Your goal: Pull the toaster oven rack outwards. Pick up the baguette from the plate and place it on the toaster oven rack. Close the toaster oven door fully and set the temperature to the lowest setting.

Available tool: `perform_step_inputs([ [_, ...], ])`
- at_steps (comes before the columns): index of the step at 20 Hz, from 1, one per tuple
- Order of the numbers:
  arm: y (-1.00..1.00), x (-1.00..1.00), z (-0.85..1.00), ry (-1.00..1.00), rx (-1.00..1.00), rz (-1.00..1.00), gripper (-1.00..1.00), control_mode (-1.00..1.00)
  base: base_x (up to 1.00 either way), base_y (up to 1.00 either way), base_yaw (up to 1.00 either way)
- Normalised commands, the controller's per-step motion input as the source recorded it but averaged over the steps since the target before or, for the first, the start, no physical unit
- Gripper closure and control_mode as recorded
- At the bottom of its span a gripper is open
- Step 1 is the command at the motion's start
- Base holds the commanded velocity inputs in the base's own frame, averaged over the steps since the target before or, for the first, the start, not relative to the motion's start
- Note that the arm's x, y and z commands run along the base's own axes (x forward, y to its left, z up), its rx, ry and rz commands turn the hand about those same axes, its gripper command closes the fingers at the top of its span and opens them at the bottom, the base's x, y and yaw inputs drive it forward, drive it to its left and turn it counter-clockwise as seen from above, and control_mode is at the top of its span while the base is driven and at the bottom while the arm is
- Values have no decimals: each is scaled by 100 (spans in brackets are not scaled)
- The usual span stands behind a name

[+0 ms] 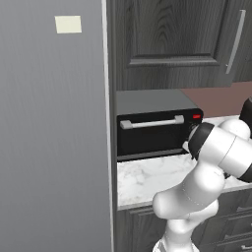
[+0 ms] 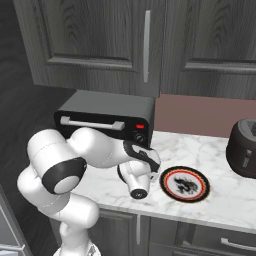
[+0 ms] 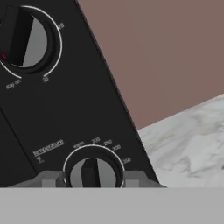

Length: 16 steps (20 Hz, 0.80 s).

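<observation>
Straddling the lower black temp knob point(image 3: 92, 173) w/ one grey fingertip point(image 3: 51, 179) on each side, the two-finger gripper point(image 3: 92, 180) sits right at the control panel of the boxy black countertop toaster oven point(image 2: 106, 116) w/ grey top. Fingers stand apart; can't tell if they actually press the knob or just flank it. Knob's raised bar points straight up in the hand view, dial print around it reads "temperature", "warm", then rising numbers to the right. Above it on the same panel, a second black knob point(image 3: 21, 38) w/ a grey face, tilted bar.

Black glass-fronted oven door point(image 1: 150, 136) is shut flat against the oven front, silver bar handle point(image 1: 152, 123) along its top edge, small red light point(image 1: 197, 116) just right of the handle. Rack and baguette not discernible behind the dark glass.

Right of the oven on the white marble counter point(image 2: 215, 150): round plate point(image 2: 184, 184) w/ black rim, orange-red ring, white centre w/ a dark figure, nothing on it, lying just beside the arm's wrist. Further right of the oven, well apart, a large dark rounded vessel point(image 2: 244, 149). Left of the oven, a tall grey panel point(image 1: 54, 128) w/ a pale note point(image 1: 68, 24) stuck near its top.
</observation>
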Motion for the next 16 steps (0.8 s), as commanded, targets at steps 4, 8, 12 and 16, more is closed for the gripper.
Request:
perform_step_inputs([
  [4, 0, 0, 0, 0, 0, 0, 100, -100, 0, 0, 0],
  [8, 0, 0, 0, -2, 0, 0, 100, -100, 0, 0, 0],
  [12, -5, 3, 0, 0, -1, 0, 100, -100, 0, 0, 0],
  [16, -6, 12, 0, 1, -4, 0, 100, -100, 0, 0, 0],
])
